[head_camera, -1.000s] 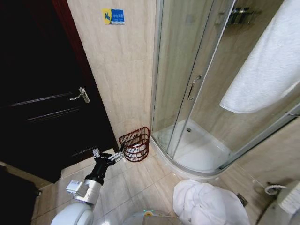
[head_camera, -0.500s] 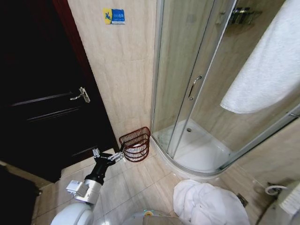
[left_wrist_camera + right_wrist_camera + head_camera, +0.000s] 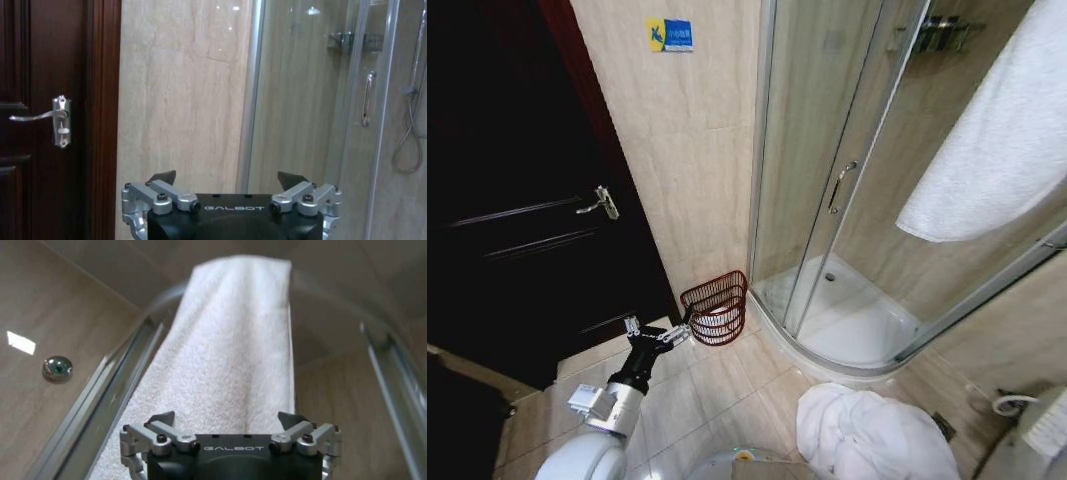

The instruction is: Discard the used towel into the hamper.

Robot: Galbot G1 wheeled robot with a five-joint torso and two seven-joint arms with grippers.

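Your left gripper raised to about door-handle height, jaws spread, empty, facing the wall, your right gripper spread, facing the hanging towel on the shower rail.

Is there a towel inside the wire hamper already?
No. In the head view the hamper holds nothing white; one towel hangs over the shower enclosure.

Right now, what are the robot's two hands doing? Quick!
Left hand: open, empty, raised to about door-handle height, facing the wall.
Right hand: open, holding nothing, pointed at the white towel draped over the shower rail.
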